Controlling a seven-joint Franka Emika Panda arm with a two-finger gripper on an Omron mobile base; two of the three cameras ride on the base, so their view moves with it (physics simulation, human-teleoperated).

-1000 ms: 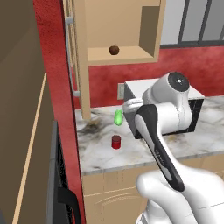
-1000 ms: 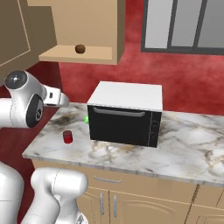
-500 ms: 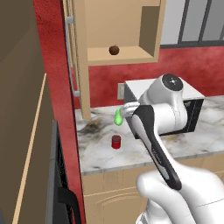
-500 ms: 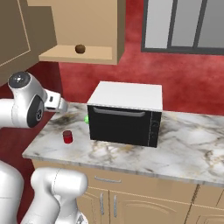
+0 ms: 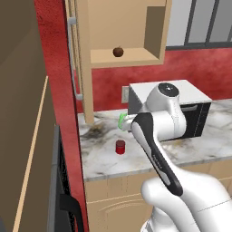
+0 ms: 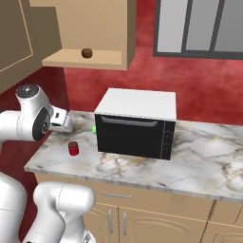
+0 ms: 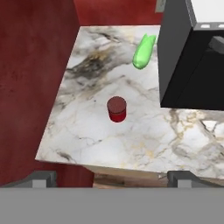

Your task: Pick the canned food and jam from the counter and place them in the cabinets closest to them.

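Upright on the marble tabletop (image 5: pixel 104 156), the canned food (image 5: pixel 120 147) stands with its long axis vertical and its flat dark-red top facing up, near the left end of the worktop and toward the front edge. From the hand view, the can (image 7: pixel 117 109) sits alone on bare marble, well apart from the red wall on the left. A green oblong thing (image 7: pixel 144 51) lies on its side farther back, its length running slantwise toward the black microwave (image 6: pixel 135 133), just beside the microwave's left face. The microwave, white on top, stands right of the can. Above, an open wall cabinet (image 5: pixel 154 31) holds a brown ball (image 5: pixel 118 51) on its wooden shelf. The white arm (image 5: pixel 158 136) bends over the tabletop, and the hand (image 7: pixel 111 178) hangs above the near edge of the worktop, its two dark finger tips (image 7: pixel 41 178) spread wide apart and holding nothing, with the can in line between and beyond them.
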